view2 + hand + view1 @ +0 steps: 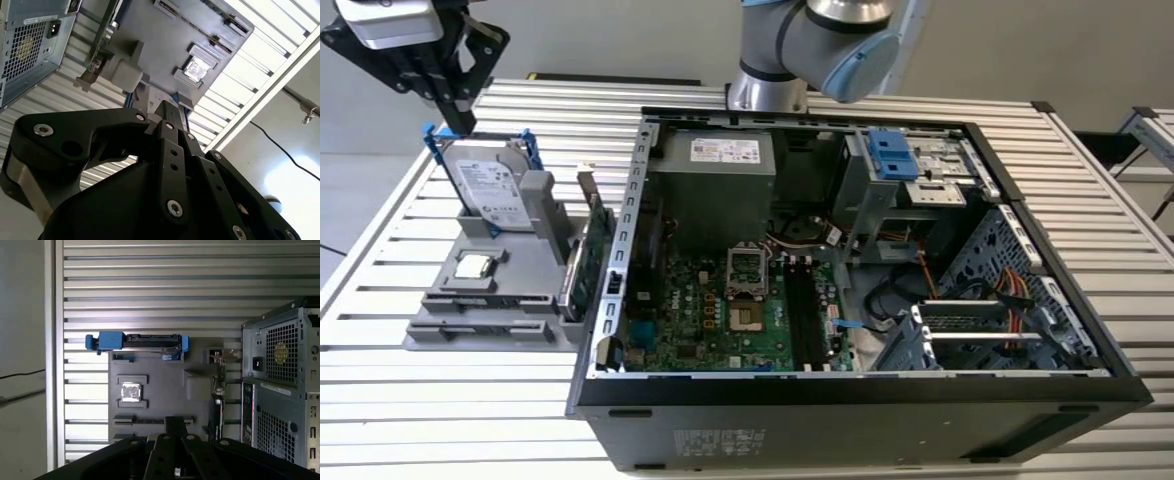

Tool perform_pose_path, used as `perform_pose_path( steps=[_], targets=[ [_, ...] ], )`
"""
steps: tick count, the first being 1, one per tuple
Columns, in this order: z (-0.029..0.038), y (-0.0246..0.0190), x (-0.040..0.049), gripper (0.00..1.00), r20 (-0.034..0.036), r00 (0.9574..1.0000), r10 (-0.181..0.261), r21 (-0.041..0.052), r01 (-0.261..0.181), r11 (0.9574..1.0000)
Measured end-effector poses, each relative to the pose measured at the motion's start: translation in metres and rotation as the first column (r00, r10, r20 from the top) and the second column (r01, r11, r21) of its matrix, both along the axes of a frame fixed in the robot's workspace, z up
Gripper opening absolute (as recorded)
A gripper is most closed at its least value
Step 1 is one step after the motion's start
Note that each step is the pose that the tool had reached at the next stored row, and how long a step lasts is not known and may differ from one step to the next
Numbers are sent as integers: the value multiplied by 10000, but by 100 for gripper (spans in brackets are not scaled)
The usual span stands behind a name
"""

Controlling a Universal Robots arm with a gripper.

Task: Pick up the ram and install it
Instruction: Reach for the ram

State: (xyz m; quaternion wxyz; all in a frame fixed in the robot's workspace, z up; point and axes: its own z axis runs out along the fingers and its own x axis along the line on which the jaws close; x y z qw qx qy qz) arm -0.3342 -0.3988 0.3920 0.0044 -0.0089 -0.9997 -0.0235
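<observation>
The ram (150,421) looks like a thin dark strip standing on edge in the front slot of the grey parts holder (440,335); it also appears as the ram (487,325) in the exterior view. My gripper (458,122) hangs high at the exterior view's far left, above the back end of the holder. Its black fingers (172,150) are pressed together with nothing between them. In the first wrist view the gripper (175,421) tip overlaps the ram's slot from well above. The open computer case (854,385) with the motherboard (720,310) lies on the exterior view's right.
A silver hard drive (494,185) with blue clips stands at the holder's back. A square chip (130,392) rests mid-holder. A green expansion card (594,255) stands between holder and case. The power supply (714,195) sits inside the case. All rests on a slatted metal table (454,420).
</observation>
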Motion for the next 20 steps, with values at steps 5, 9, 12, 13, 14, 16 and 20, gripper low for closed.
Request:
perform_pose_path(
  steps=[5, 9, 12, 13, 14, 16, 20],
  targets=[
    [-1, 0, -61, 0, 0, 10000, 11, 0, -11, 10000],
    [0, 0, -121, 0, 0, 10000, 16, 0, -16, 10000],
    [-1, 1, -157, 0, 0, 10000, 19, 0, -19, 10000],
    [0, 1, -168, 0, 0, 10000, 19, 0, -19, 10000],
    [-1, 1, -177, 0, 0, 10000, 21, 0, -21, 10000],
    [-1, 1, -184, 0, 0, 10000, 21, 0, -21, 10000],
    [-1, -3, -185, 0, 0, 10000, 20, 0, -20, 10000]
  ],
)
